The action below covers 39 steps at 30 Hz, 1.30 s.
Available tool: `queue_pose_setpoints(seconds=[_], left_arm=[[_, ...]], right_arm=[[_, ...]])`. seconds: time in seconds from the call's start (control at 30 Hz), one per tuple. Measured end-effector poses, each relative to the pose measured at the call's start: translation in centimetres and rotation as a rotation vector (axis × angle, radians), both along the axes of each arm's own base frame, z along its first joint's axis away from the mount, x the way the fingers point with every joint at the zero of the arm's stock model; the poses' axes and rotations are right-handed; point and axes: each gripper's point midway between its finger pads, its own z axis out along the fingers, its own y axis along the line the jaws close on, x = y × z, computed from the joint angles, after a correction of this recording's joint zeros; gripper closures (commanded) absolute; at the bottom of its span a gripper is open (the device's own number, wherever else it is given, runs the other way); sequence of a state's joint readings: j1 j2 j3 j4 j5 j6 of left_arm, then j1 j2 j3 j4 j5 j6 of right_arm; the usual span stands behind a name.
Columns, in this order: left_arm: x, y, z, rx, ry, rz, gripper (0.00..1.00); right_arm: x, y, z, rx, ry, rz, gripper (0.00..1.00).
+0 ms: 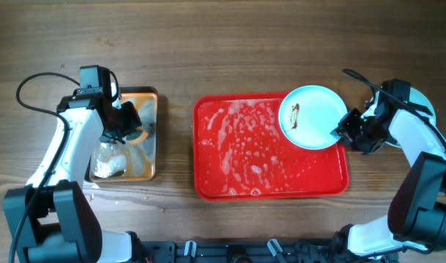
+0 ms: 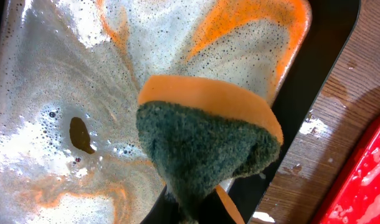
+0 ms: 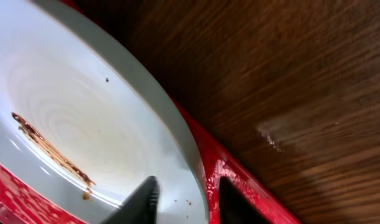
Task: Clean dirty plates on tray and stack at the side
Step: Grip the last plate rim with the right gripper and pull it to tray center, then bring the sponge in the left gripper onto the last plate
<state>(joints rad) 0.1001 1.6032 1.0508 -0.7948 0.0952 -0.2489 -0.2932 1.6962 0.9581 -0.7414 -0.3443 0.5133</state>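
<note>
wood table (image 1: pixel 223 44): right hand (image 1: pixel 343 128) closes on smeared plate (image 1: pixel 314 108) on tray (image 1: pixel 197 150) (left hand (image 1: pixel 126 126) grips sponge (image 2: pixel 202 140)).

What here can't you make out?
Overhead: a pale plate beside the right arm, mostly covered by it; how many, unclear.
Left wrist: fingers of the left gripper, hidden by the sponge.
Right wrist: whether the right gripper pinches the dirty plate; the edge cuts off its fingers.

White arms (image 1: pixel 60 148), black fingers (image 3: pixel 141 202), cables (image 1: pixel 18 93).
</note>
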Motion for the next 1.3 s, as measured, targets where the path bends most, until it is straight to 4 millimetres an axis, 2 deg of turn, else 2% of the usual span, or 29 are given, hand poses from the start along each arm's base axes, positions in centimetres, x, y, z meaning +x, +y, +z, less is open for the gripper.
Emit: queue_pose_setpoints(seconds=[0.03,0.13,0.17,0.23,0.37,0.4,0.43,0.47,0.77,0.9,0.97,1.03,1.07,1.17,1.23,1.3], left_arm=[[0.0,0.0,0.0,0.0,0.0,0.0,0.96],[0.0,0.0,0.0,0.0,0.0,0.0,0.96],[0.0,0.0,0.0,0.0,0.0,0.0,0.96],[0.0,0.0,0.0,0.0,0.0,0.0,0.96],[0.0,0.0,0.0,0.0,0.0,0.0,0.96],[0.0,0.0,0.0,0.0,0.001,0.0,0.96],[0.0,0.0,0.0,0.0,0.0,0.0,0.96],[0.0,0.0,0.0,0.0,0.0,0.0,0.96],[0.0,-0.2,0.0,-0.011,-0.001,-0.012,0.96],[-2.0,-1.0,-0.3,-0.049,0.079,-0.028,0.96],[-1.3,-0.4,-0.6,-0.014,0.047,-0.026,0.96],[-0.5,0.5,-1.4,0.036,0.017,-0.019,0.96],[0.0,1.1,-2.6,0.07,0.017,-0.014,0.96],[-0.4,1.7,-6.3,0.095,0.097,-0.021,0.96],[-0.2,1.7,-6.5,0.096,0.111,-0.028,0.96],[-0.2,1.7,-6.7,0.094,0.124,-0.036,0.96]], right_arm=[[0.1,0.0,0.0,0.001,0.0,-0.01,0.83],[0.2,-0.1,0.0,0.004,0.004,-0.039,0.83],[0.2,-0.1,0.0,0.004,0.004,-0.042,0.8],[0.2,-0.1,0.0,0.005,0.006,-0.047,0.66],[0.1,0.0,-0.9,0.006,-0.007,-0.066,0.63],[-0.4,0.6,-1.7,0.024,-0.005,-0.071,0.66],[-0.4,0.7,-1.7,0.028,-0.017,-0.077,0.73],[-0.1,0.6,-1.8,0.027,-0.044,-0.087,0.96],[-0.5,1.5,-2.3,0.069,-0.08,-0.092,0.96],[-0.6,1.7,-2.4,0.049,-0.11,0.008,0.96],[-1.0,2.7,-2.4,0.042,-0.119,0.109,0.96],[-1.8,4.7,-2.4,0.063,-0.109,0.215,0.95],[-2.3,6.0,-2.4,0.081,-0.102,0.268,0.96],[-3.1,8.8,-2.4,0.099,-0.093,0.38,0.96],[-3.4,9.9,-2.4,0.106,-0.09,0.421,0.96],[-3.6,10.3,-2.4,0.109,-0.088,0.434,0.96]])
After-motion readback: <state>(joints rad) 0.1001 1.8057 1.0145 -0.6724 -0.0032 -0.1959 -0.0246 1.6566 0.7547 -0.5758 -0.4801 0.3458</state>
